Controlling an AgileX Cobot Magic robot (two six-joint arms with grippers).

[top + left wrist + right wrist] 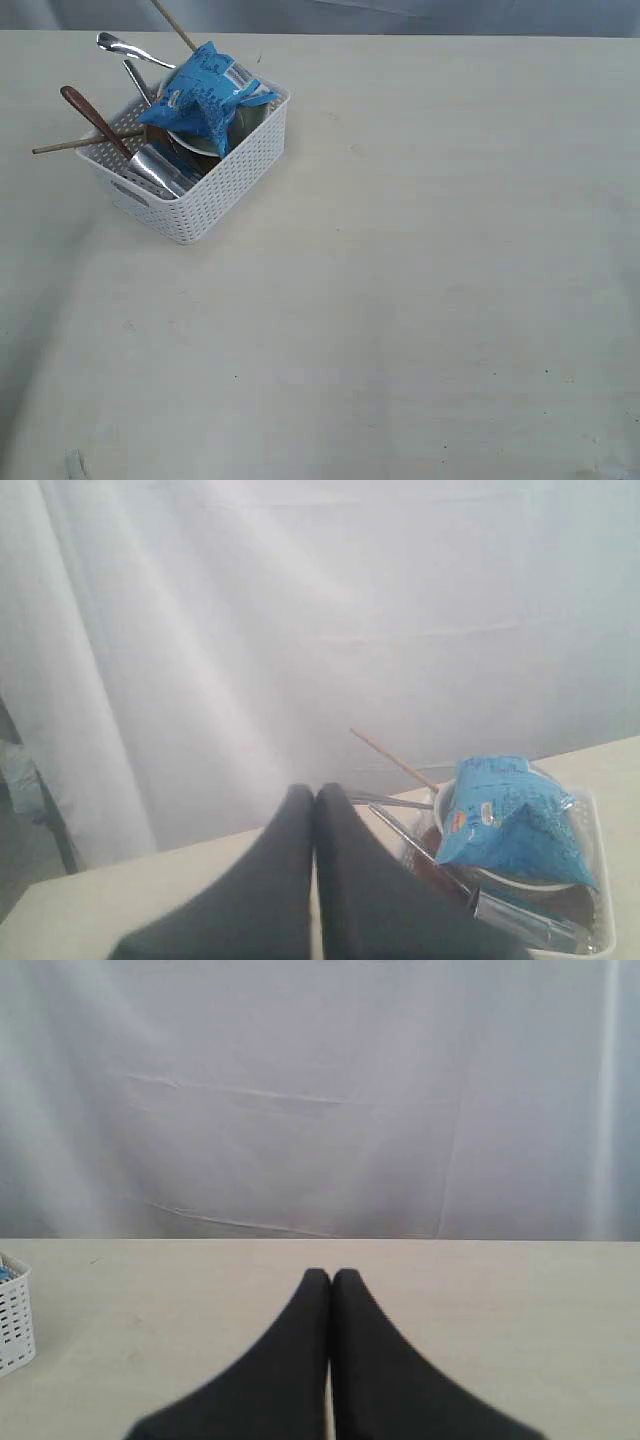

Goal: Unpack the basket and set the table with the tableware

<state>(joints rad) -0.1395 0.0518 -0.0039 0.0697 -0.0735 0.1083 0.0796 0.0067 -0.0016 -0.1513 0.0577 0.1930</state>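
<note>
At the table's [420, 300] far left corner sits the white basket [215, 195], still packed. Your left gripper [315, 795] and right gripper [331, 1278] are both pressed closed, empty. The blue snack packet [205, 95] looks light and crinkly; pinch its edge. The steel cup [155, 170] may be slippery.

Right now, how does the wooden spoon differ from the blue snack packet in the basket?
The wooden spoon is slim, reddish-brown and rigid, leaning over the rim of the basket. The blue snack packet is broad, crinkly and soft, lying on top of the other contents. Both rest in the basket, untouched by either gripper.
</note>
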